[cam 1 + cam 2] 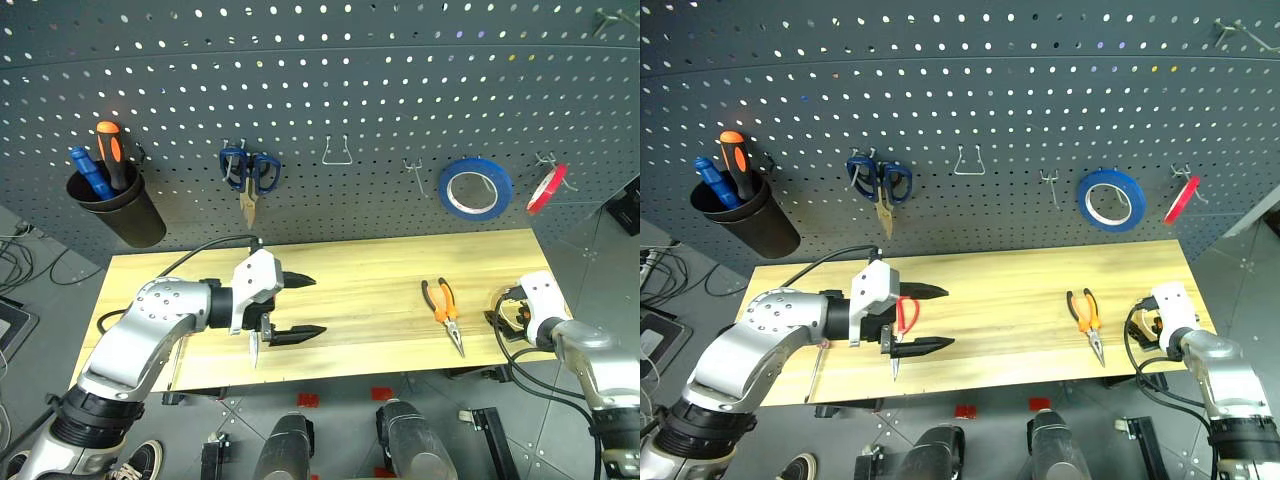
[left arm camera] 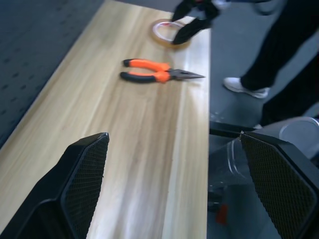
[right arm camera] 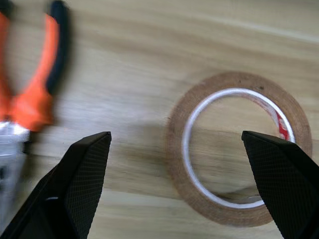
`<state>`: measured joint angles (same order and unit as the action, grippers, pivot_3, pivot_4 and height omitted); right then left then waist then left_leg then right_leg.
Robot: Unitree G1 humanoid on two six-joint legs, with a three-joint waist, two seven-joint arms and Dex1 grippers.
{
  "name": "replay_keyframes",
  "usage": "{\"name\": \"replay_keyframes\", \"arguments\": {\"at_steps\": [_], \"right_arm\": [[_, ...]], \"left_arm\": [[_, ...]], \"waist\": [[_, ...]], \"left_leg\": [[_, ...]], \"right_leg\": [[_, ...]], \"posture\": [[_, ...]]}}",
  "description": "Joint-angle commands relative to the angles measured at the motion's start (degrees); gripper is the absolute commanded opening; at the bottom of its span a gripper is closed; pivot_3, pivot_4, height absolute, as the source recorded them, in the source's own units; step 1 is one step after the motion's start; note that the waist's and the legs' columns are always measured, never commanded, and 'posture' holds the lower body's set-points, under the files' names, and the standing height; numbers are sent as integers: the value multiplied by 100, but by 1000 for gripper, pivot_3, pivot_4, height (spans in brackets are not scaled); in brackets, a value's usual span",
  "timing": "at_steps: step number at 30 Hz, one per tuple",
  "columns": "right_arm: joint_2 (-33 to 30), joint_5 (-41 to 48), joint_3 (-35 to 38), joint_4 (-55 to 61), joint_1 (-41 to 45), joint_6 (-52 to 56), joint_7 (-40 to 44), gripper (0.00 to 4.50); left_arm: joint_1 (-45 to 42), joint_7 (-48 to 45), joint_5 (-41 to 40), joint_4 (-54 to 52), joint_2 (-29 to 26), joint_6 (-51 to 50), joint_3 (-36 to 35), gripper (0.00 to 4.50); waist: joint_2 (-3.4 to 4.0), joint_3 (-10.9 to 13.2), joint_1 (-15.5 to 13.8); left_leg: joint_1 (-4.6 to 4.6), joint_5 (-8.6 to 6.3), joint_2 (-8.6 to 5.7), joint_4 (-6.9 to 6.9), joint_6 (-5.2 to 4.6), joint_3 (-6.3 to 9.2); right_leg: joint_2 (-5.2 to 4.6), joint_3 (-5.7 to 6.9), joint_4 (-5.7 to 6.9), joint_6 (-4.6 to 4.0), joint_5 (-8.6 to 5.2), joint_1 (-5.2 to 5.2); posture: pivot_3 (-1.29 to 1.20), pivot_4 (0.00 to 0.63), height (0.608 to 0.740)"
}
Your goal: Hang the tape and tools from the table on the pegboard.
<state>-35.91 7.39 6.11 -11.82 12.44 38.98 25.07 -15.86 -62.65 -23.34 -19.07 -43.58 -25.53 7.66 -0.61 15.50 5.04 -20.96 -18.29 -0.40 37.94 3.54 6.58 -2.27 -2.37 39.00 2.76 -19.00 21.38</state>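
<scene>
hovering left gripper point(image 1: 296, 306): over the left half of the long light wooden table point(image 1: 370, 270), two black fingers pointing sideways toward the right end, spread wide, nothing between them
right gripper point(image 3: 184, 189): at the table's right end, fingers wide apart and empty, poised over the tan-yellow roll of tape point(image 3: 239, 154); one finger outside the roll's edge, the other over its ring and hole, no contact to be seen
tape: flat on the wood near the right front corner, hole facing up
long-nose pliers with orange-and-black handles point(image 1: 444, 310): flat on the table between the two grippers, just beside the tape, handles toward the pegboard, jaws toward the front edge
red-handled scissors point(image 1: 905, 318): on the table under the left gripper, red loop and steel tips showing, partly hidden
slim screwdriver point(image 1: 816, 365): on the table's left front part, thin shaft showing beside the left arm, handle hidden
dark grey pegboard point(image 1: 400, 90): upright behind the table, holes in a regular grid
on the pegboard: blue-handled scissors point(image 1: 250, 175), bare metal hook point(image 1: 337, 152), blue tape roll point(image 1: 476, 188), red tape roll point(image 1: 546, 188) seen edge-on
black cup point(image 1: 120, 208): hung at the left of the pegboard, holding an orange-and-black screwdriver point(image 1: 112, 150) and a blue-handled tool point(image 1: 88, 172)
</scene>
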Motion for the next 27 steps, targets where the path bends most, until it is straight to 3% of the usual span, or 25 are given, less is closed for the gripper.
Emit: {"name": "replay_keyframes", "arguments": {"at_steps": [1, 5, 11, 17, 20, 23, 25, 27], "right_arm": [[-130, -262, -152, -974, 525, -229, 81, 4500], [-193, -475, -446, -2092, 1130, -444, 366, 4500], [-307, -809, -990, -2822, 1483, -688, 902, 2569], [-132, -795, -1011, -2648, 1367, -606, 928, 533], [-324, -928, -823, -1679, 959, -1013, 557, 458], [-477, -800, -325, 570, -93, -631, 449, 458], [-398, -812, -25, 2101, -879, -337, 277, 457], [-208, -914, 97, 3293, -1465, -98, 49, 457]], "left_arm": [[-195, -53, 166, -16, 134, 283, 190, 4447], [-371, -69, 256, 145, 324, 386, 322, 4447], [-377, -93, 336, 284, 428, 536, 350, 4500], [-148, 5, 256, 285, 390, 530, 122, 4500], [106, 90, 73, 107, 354, 452, -130, 4500], [409, 234, -256, -173, 359, 270, -523, 4500], [584, 349, -380, -275, 356, 180, -724, 4500], [702, 482, -393, -302, 391, 230, -881, 4500]], "waist": [[-2, 23, 3], [-13, 38, 11], [-23, 38, 9], [-51, 21, 0], [-54, 20, -19], [-40, 21, -53], [-28, 21, -52], [-26, 22, -33]], "left_leg": [[0, 0, 0, 0, 0, -8], [2, 0, 0, 8, -1, -25], [2, 0, 4, 11, 0, -23], [2, 1, 4, 23, 3, -18], [2, 3, 5, 25, 5, -15], [-19, 10, 5, 20, 18, -10], [-94, 12, 5, 30, 22, -9], [-105, 12, 5, 37, 22, -12]], "right_leg": [[0, -1, 1, 0, 0, 1], [-1, -12, 2, 3, 3, 2], [0, -9, 1, 4, 4, 0], [-1, -9, 1, 14, 12, -5], [-1, -7, 2, 14, 14, -3], [-4, -4, 2, 15, 14, 20], [-5, -2, 12, 15, 14, 90], [-4, -2, 13, 15, 14, 95]], "posture": [[-97, 287, 740], [-97, 286, 740], [-98, 271, 740], [-94, 254, 740], [-80, 249, 740], [-90, 255, 740], [-90, 255, 740], [-104, 261, 740]]}}
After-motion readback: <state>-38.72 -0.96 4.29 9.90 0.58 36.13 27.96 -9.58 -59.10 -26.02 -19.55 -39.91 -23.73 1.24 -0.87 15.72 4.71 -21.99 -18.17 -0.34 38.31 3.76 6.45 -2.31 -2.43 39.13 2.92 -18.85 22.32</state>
